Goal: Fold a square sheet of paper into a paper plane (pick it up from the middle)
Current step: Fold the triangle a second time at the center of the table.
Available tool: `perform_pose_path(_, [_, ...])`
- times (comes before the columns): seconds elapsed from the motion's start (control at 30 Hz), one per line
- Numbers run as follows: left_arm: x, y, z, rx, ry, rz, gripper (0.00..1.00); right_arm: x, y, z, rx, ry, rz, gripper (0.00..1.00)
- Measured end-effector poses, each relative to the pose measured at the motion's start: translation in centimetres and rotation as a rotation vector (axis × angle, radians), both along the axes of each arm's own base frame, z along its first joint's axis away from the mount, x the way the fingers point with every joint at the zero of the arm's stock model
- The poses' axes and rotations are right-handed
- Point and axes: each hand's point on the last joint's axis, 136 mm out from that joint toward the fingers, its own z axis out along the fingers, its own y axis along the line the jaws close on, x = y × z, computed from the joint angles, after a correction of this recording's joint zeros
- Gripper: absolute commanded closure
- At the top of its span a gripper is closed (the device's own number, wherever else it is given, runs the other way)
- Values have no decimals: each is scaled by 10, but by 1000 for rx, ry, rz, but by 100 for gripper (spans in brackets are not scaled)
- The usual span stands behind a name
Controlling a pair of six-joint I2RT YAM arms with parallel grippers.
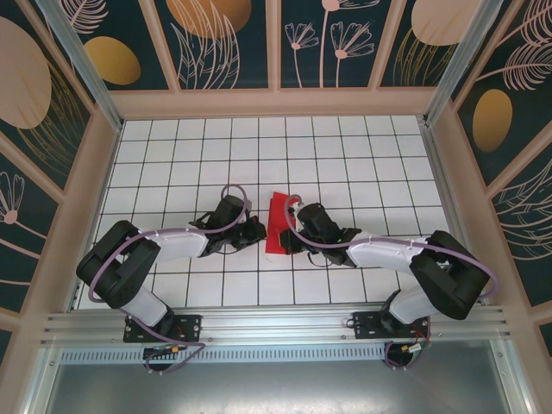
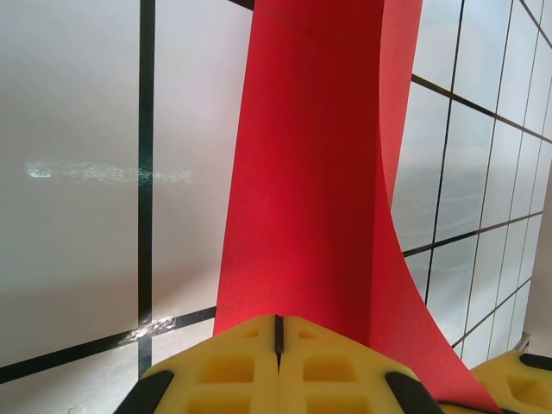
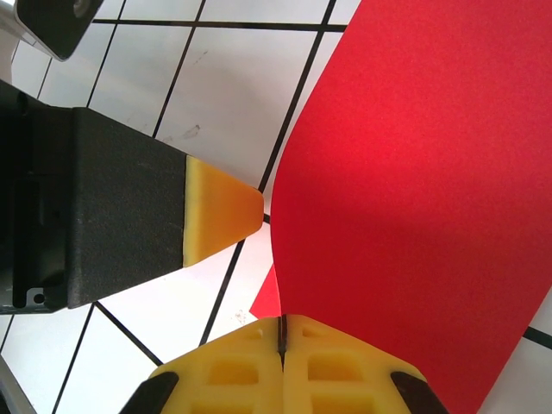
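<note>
Only the right gripper [image 3: 282,332] pinches the red paper [image 3: 414,172]

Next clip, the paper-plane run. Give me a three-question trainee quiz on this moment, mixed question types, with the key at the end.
1. True or false: the red paper lies completely flat on the table.
2. Where is the paper? A) between the left gripper and the right gripper; B) at the table's far edge; C) in the table's near-left corner.
3. Fill in: both grippers are ____.
Key: 1 false, one side curls upward; 2 A; 3 shut.
</note>
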Motion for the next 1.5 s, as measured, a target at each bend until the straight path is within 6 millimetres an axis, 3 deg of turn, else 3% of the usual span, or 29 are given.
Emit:
perform_pose_path(0.47, [-7,-12,-18,21,47,-41,100,1,1,1,10,1,-7,100])
perform_pose_path(0.83, [-1,-18,-28,42,50,-59,100,1,0,-1,7,4,-9,100])
perform_pose_path(1.23, [1,-19,-28,49,27,-80,100,20,-23,-6,10,45,-43,98])
perform_pose_path(1.5, [3,-21,-28,52,19,-89,100,22,-38,-29,-56,81,5,96])
